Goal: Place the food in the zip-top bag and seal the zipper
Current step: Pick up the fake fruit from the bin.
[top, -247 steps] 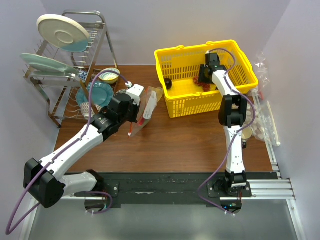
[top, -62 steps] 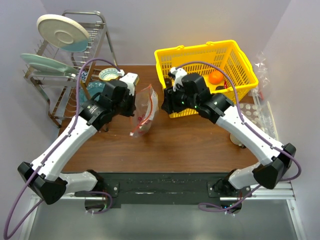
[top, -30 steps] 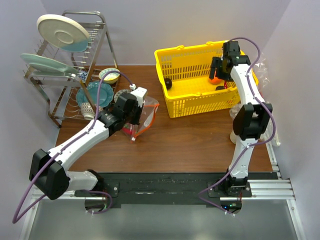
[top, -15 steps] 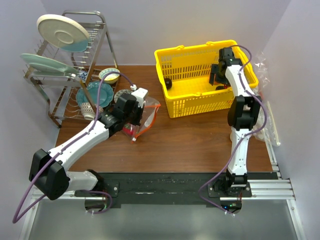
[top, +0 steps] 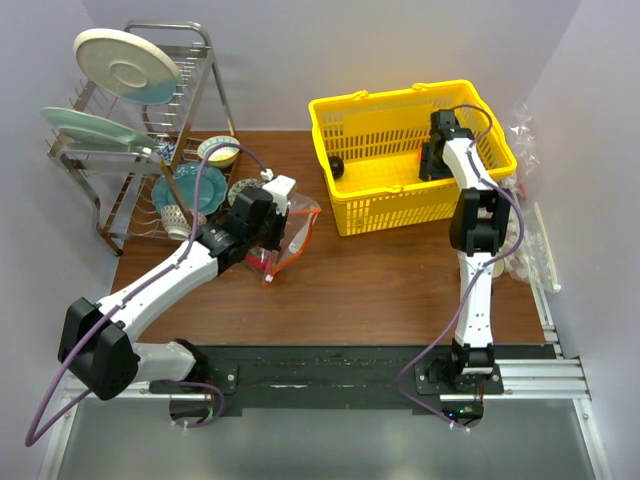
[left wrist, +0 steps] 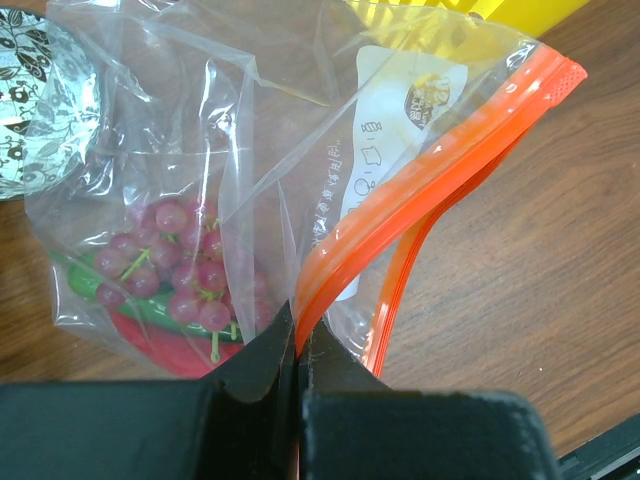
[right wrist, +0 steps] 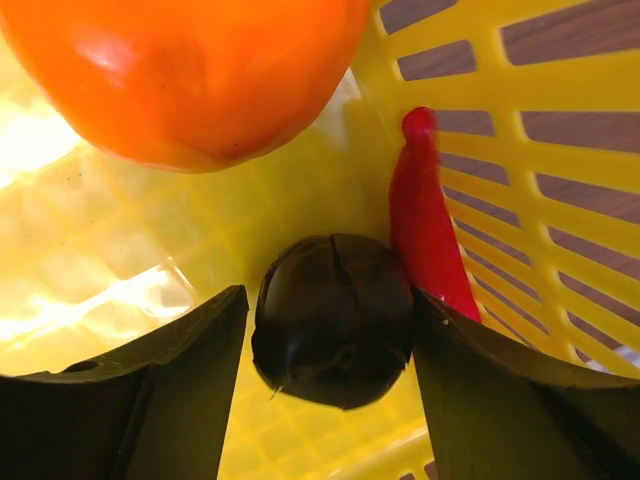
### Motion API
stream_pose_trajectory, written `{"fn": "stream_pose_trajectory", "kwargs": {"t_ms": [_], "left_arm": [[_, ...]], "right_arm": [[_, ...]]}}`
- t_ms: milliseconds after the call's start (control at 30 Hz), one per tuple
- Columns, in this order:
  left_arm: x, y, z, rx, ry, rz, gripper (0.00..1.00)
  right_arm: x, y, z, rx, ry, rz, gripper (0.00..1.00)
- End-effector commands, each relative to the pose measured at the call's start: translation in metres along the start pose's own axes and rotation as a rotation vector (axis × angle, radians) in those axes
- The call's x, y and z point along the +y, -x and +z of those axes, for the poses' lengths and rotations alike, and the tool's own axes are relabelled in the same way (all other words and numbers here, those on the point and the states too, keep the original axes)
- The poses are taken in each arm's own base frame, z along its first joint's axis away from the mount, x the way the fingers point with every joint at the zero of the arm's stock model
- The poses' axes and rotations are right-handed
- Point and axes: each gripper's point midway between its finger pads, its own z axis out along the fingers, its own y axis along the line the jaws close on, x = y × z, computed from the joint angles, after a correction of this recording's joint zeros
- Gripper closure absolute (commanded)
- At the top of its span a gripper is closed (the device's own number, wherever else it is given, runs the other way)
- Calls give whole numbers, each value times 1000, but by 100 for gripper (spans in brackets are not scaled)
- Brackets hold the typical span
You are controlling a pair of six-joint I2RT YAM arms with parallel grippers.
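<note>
My left gripper (left wrist: 298,345) is shut on the orange zipper (left wrist: 430,170) of the zip-top bag (top: 292,232), holding its mouth open above the table. Red grapes (left wrist: 170,270) and a green vegetable (left wrist: 150,305) lie inside the bag. My right gripper (right wrist: 330,300) is down in the yellow basket (top: 400,100), open around a dark round fruit (right wrist: 335,320). Its right finger touches the fruit; a small gap shows at the left finger. An orange (right wrist: 190,70) and a red pepper (right wrist: 425,220) lie beside it. Another dark fruit (top: 337,167) sits at the basket's left end.
A dish rack (top: 130,130) with plates and bowls stands at the back left, with a patterned bowl (left wrist: 30,100) just behind the bag. Crinkled clear packaging (top: 520,130) lies along the right edge. The basket wall is close on one side of my right gripper.
My right gripper has moved sideways in the basket's right end and its jaws have narrowed around the dark fruit. The left arm and bag have stayed still.
</note>
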Motion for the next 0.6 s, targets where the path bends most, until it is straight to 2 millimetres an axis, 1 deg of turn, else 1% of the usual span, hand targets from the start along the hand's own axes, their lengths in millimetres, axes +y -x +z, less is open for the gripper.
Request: {"fn": "stream_pose_trajectory", "kwargs": {"t_ms": [0,67,100,133,167,200,300,333,400,433,467,500,533,567], "left_arm": [[1,21,-6,-80,2,8,100],[2,20,-6,-77,4,8,100],[2,21,-7,-78,5,8,100],[2,22,-7,-82,5,9,100],[3,21,-7,-80,8,9,100],[3,22,-7,-80,8,11,100],[3,21,-8,-81,11,11,100],[3,21,-8,-81,11,11,100],[3,22,-9,-85,11,10,100],[3,22,-9,-86,12,10,100],[3,23,-9,-88,10,12,100],[3,23,-10,-88,10,12,100],[3,23,-10,-89,12,12,100],[4,23,-10,-89,12,12,100]], "right_arm": [[2,25,-11,-79,29,37,42],[6,30,-18,-100,57,51,53],[10,37,-30,-120,94,58,56],[12,40,-36,-131,112,74,59],[14,44,-44,-142,135,79,60],[16,51,-62,-168,172,89,60],[28,57,-90,-208,230,80,60],[34,67,-117,-251,284,79,60],[44,70,-141,-279,349,71,60],[51,77,-169,-317,424,76,60],[56,79,-184,-334,474,73,60],[61,76,-193,-335,517,72,59],[67,79,-206,-359,569,79,59],[73,80,-239,-396,671,65,59]]}}
